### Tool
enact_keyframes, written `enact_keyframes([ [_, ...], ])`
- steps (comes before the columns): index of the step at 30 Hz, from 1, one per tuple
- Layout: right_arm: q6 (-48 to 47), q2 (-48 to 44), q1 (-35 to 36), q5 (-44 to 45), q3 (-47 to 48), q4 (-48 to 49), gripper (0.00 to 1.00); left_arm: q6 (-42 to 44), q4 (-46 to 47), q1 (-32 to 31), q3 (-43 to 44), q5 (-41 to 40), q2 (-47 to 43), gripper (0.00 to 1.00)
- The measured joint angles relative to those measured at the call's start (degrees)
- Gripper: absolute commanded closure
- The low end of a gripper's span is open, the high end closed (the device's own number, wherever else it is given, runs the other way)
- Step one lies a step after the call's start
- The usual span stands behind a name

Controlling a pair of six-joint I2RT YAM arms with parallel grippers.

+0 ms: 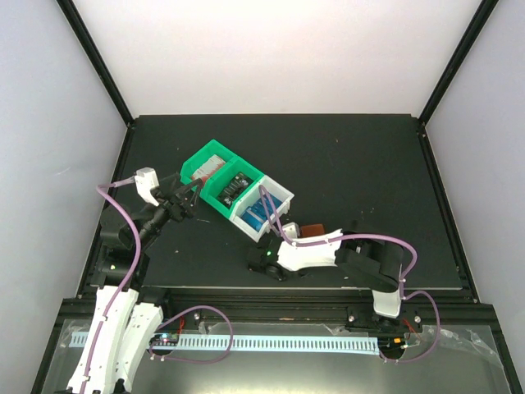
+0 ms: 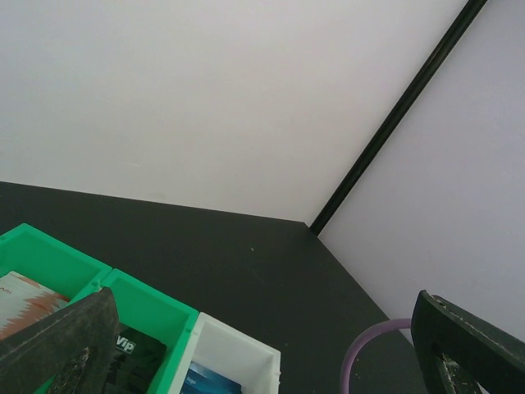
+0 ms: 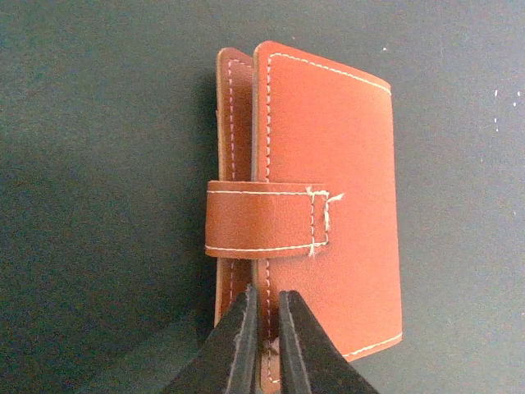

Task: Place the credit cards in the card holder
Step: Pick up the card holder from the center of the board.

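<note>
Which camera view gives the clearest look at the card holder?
Right wrist: the card holder fills the frame, folded shut with its tab across. Top external shows only a small brown sliver beside the right arm; the left wrist view misses it.

Tabletop (image 1: 353,164) is carrying a row of three adjoining bins (image 1: 191,167), running diagonally from rear left to nearer right. Credit cards (image 1: 235,186) are lying inside the bins. Card holder (image 3: 328,205) is lying flat on the tabletop, near the row's right end, slightly nearer the front.

brown card holder (image 3: 328,139), white stitching; green and white bins (image 1: 191,171).
</note>
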Motion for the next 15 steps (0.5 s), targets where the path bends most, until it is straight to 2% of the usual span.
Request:
enact_keyframes([
  [2, 0.0, 0.0, -0.1, 0.1, 0.0, 0.2, 0.99, 0.0, -0.1, 0.0, 0.0, 0.0, 0.0, 0.01],
  [8, -1.4, -3.5, -0.3, -0.1, -0.5, 1.1, 0.99, 0.0, -0.9, 0.0, 0.0, 0.0, 0.0, 0.01],
  [15, -7.2, -16.9, -3.7, -4.9, -5.1, 8.9, 0.99, 0.0, -1.0, 0.0, 0.0, 0.1, 0.0, 0.01],
])
